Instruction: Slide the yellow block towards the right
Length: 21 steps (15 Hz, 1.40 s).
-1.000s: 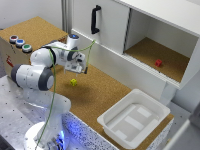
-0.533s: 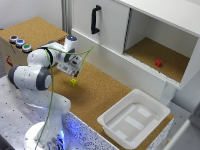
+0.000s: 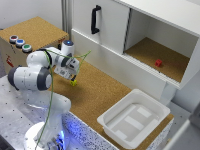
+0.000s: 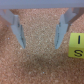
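The yellow block (image 3: 74, 83) is a tiny bright cube on the cork tabletop (image 3: 105, 95), directly below my gripper (image 3: 73, 78) in the exterior view. In the wrist view the gripper (image 4: 40, 46) is open, its two grey fingers (image 4: 18, 31) pointing down at bare cork with nothing between them. The yellow block (image 4: 77, 46) lies outside the jaws, just beyond one finger, cut off by the frame edge. That finger does not touch it.
A white tray (image 3: 116, 125) sits on the cork toward the exterior view's right. An open cabinet (image 3: 150, 52) behind holds a small red cube (image 3: 158, 63), and its door has a black handle (image 3: 95, 20). A box with coloured buttons (image 3: 20, 42) stands at the back left.
The gripper has come down and shifted toward the exterior view's left, ending low over the cork beside the yellow block. The block has stayed in place.
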{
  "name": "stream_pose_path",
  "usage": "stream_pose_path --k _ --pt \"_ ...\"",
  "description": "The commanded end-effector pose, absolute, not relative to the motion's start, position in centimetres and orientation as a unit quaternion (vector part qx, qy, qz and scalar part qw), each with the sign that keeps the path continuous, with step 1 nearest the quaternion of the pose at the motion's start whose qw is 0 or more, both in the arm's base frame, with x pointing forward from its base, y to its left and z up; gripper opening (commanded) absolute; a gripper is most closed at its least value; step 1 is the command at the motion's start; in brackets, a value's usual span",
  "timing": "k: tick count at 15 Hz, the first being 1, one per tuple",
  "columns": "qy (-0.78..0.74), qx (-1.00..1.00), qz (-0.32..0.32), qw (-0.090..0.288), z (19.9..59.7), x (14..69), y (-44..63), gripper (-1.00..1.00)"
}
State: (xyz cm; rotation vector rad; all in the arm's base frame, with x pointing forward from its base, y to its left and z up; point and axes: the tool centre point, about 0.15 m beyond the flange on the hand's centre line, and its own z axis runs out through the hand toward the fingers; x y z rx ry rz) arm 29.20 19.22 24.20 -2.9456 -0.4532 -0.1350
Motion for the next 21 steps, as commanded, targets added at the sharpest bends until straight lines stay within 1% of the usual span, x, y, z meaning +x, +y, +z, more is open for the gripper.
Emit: stream_pose_path --k 1,6,10,15,19,20,21 --pt "-0.157 -0.981 -0.071 0.093 20.9 31.7 18.2 -1.0" --pt "-0.139 -0.986 -0.075 0.057 20.7 32.6 14.8 -1.0" --pt "-0.097 -0.992 -0.078 0.024 21.7 32.7 9.9 -1.0" --pt "-0.082 -0.995 -0.057 -0.012 22.1 33.0 3.8 -1.0" --pt "-0.068 -0.995 -0.06 -0.037 22.8 33.7 0.6 -1.0" --pt "-0.065 -0.995 -0.059 -0.04 22.9 33.9 0.0 -1.0" --pt "-0.06 -0.996 -0.058 -0.035 23.2 34.1 -0.5 -1.0"
